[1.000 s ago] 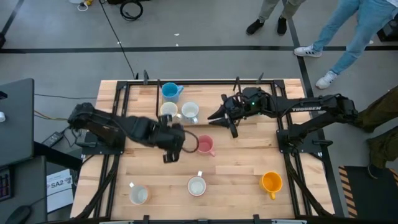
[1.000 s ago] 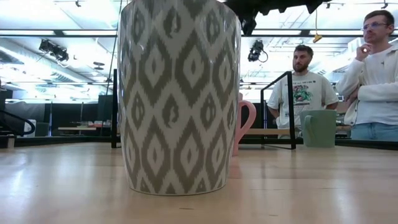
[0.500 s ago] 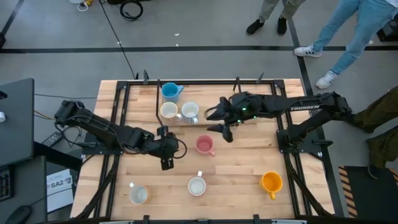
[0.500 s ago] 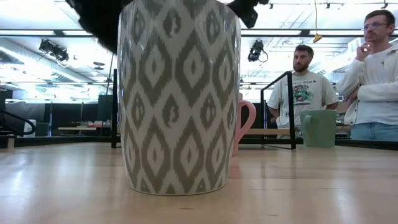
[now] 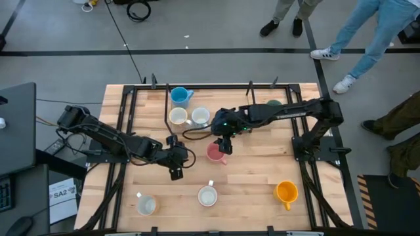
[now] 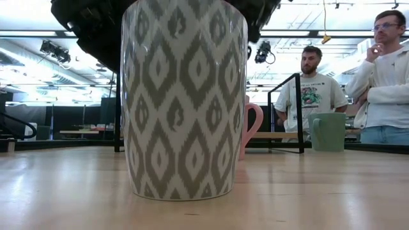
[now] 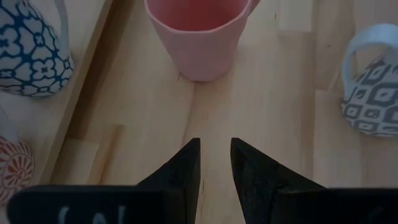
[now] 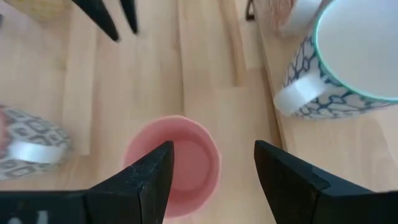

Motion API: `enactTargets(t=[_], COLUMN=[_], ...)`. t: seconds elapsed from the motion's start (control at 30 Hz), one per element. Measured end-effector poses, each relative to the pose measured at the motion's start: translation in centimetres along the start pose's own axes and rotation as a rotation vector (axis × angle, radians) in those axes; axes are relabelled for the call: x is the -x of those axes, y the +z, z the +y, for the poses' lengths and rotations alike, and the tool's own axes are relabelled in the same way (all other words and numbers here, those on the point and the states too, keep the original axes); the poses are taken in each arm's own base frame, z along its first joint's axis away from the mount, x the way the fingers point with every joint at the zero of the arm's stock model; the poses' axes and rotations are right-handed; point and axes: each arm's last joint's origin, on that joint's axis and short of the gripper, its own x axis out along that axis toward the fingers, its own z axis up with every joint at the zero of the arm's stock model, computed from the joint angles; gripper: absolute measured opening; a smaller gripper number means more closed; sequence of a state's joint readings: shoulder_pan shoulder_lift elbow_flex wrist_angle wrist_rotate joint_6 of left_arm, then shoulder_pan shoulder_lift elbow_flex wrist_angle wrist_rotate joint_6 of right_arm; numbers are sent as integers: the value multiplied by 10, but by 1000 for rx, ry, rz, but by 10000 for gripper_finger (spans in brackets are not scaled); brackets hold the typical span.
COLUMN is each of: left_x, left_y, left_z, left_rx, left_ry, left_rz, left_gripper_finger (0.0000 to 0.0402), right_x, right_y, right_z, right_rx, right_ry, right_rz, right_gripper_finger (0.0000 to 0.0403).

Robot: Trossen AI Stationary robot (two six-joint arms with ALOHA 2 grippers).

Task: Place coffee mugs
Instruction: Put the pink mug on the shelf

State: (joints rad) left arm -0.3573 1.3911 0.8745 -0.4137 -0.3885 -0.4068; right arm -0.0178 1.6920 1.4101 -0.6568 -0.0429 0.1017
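The pink mug (image 5: 215,153) stands upright on the table's middle. My right gripper (image 5: 224,139) hangs open over it, a finger on either side of its rim (image 8: 174,163) in the right wrist view, touching nothing that I can see. My left gripper (image 5: 176,161) is low over the table left of the pink mug (image 7: 199,37), pointing at it, its fingers (image 7: 214,149) narrowly apart with nothing between. Blue (image 5: 180,96), cream (image 5: 177,117) and white (image 5: 200,117) mugs stand at the far side. A dark green mug (image 5: 274,103) is partly hidden by the right arm.
Near the front edge stand a pale mug (image 5: 146,205), a grey-patterned mug (image 5: 207,195) and an orange mug (image 5: 287,192). The grey-patterned mug (image 6: 184,96) fills the low view. A black frame (image 5: 164,98) runs along the far edge. People stand beyond the table (image 6: 316,89).
My right gripper has reached toward the table's left and near side, tipped downward and sunk over the pink mug. My left gripper has stayed left of the pink mug and sunk low. The pink mug has stayed in place.
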Motion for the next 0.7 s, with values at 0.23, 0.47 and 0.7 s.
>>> enactTargets(t=[0.23, 0.47, 0.7], left_x=[0, 0, 0], left_y=[0, 0, 0], left_z=[0, 0, 0], left_rx=[-2, -2, -2], left_ry=[0, 1, 1], left_rz=[1, 1, 3], left_gripper_finger=[96, 96, 96], right_x=[-18, -37, -56], right_y=[-8, -15, -21], right_z=[-11, -16, -17], right_rx=[-26, -36, -40], right_ry=[-26, -37, -39], right_rz=[107, 179, 242], right_gripper_finger=[229, 229, 229])
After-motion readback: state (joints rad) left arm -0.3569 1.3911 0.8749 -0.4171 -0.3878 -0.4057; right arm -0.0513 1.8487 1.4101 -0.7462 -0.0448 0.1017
